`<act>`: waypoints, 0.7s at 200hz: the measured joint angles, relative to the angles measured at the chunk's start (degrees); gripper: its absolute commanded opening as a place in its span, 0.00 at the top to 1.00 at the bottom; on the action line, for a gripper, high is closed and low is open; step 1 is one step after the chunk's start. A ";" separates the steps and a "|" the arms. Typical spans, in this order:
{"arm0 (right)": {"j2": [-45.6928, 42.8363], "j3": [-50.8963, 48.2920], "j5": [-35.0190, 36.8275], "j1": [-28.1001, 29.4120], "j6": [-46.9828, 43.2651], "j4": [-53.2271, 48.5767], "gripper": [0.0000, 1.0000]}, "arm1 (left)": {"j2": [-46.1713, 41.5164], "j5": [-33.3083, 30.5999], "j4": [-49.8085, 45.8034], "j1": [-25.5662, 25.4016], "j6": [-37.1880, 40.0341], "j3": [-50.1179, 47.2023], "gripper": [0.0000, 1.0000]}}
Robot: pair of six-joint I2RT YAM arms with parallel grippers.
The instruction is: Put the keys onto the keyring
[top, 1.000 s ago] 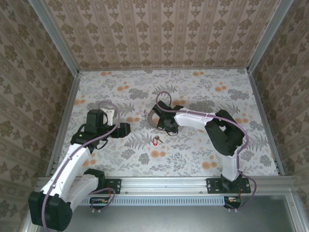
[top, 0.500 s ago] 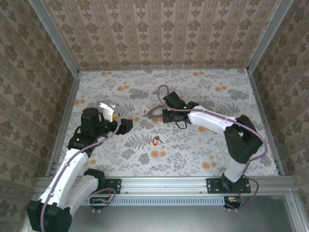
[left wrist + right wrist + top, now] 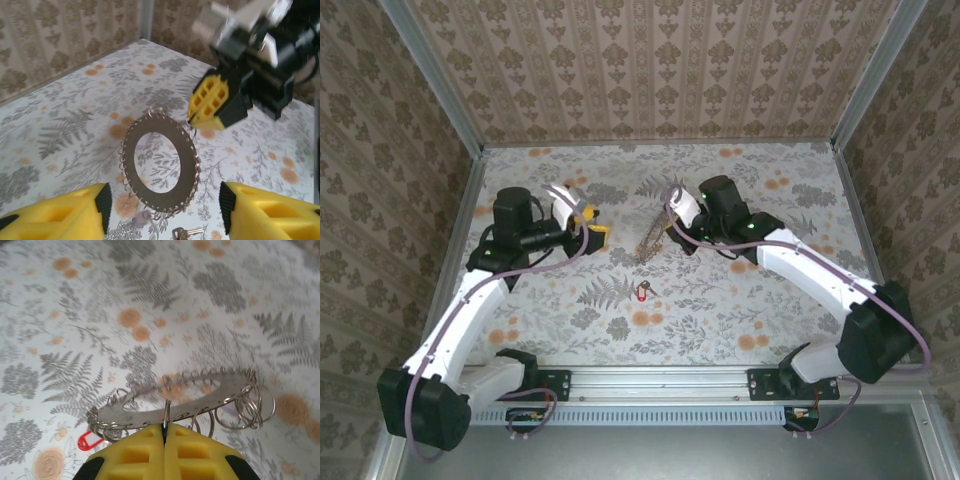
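The keyring point(image 3: 157, 160) is a flat grey metal oval with several small wire rings along its rim. It hangs tilted above the table point(image 3: 650, 238). My right gripper point(image 3: 164, 427) is shut on one small ring at the keyring's point(image 3: 180, 395) near edge. The same gripper point(image 3: 670, 228) and its yellow fingers point(image 3: 210, 102) also show from outside. The keys point(image 3: 642, 291) lie on the table below, one red-headed tag point(image 3: 90, 440) with a silvery key point(image 3: 187, 232). My left gripper point(image 3: 162, 207) is open and faces the keyring, a short way to its left point(image 3: 592, 233).
The floral tablecloth point(image 3: 740, 310) is walled by patterned panels with metal rails at left point(image 3: 455, 250) and right point(image 3: 865, 250). Purple cables point(image 3: 540, 275) trail along both arms. Orange flower blots are printed near the keys.
My right gripper has lifted the keyring off the table. My left arm swung toward the back and centre, and its jaws narrowed somewhat. The keys stayed put.
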 measured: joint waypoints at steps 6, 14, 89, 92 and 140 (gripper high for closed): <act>-1.07 0.00 -1.09 -0.15 -1.07 -0.02 1.00 | 0.63 1.20 0.13 -0.55 1.64 -0.04 0.47; -2.29 0.00 -2.54 -0.31 -2.43 -0.04 1.00 | 1.36 2.34 0.20 -1.46 3.87 -0.07 0.48; -8.74 -3.41 -15.56 -0.13 -12.70 0.94 1.00 | 6.14 4.24 6.05 -11.91 13.64 -0.46 0.61; -8.87 -3.41 -15.80 -0.04 -13.09 0.94 1.00 | 6.21 4.24 6.14 -12.17 13.73 -0.46 0.61; -10.10 -3.41 -17.25 1.22 -16.37 1.07 1.00 | 6.47 3.89 6.97 -15.21 16.31 -0.35 0.64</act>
